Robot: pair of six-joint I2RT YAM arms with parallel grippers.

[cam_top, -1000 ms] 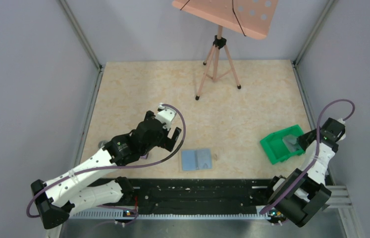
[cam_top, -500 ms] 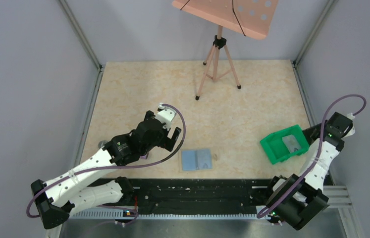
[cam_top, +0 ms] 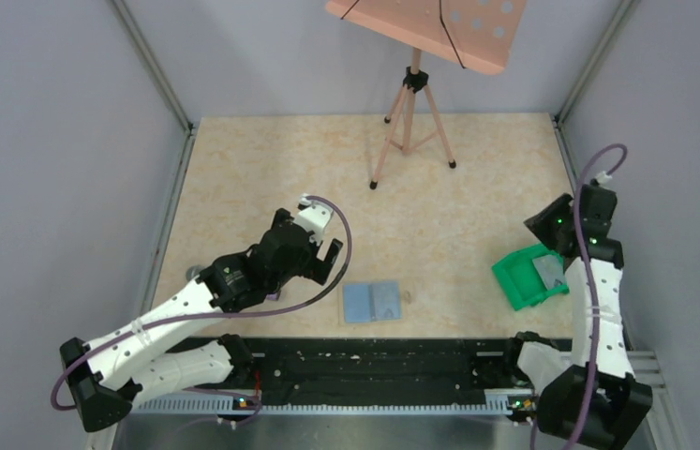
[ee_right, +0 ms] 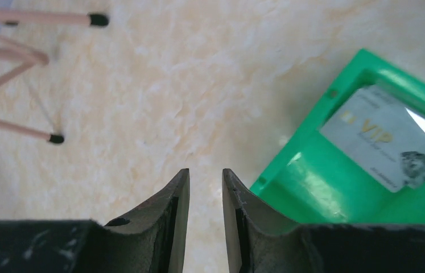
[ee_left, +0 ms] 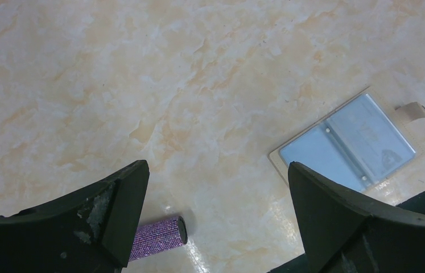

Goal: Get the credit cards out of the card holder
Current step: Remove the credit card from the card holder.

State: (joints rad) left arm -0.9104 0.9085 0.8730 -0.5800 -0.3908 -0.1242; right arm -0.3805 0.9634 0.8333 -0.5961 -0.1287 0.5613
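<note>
The card holder lies open on the table near the front edge, two light-blue panels up; in the left wrist view the card holder shows a pale printed credit card in its right panel. Another credit card lies flat in the green tray. My left gripper hovers left of the holder, jaws wide open and empty. My right gripper hangs above the tray's far edge, its jaws a narrow gap apart with nothing between them.
A purple glittery microphone lies on the table under my left gripper. A pink music stand on a tripod stands at the back, its feet showing in the right wrist view. Grey walls close in both sides.
My right gripper has risen from the tray and swung back and leftward, its jaws parting slightly; the card stays in the tray. The left arm has not moved.
</note>
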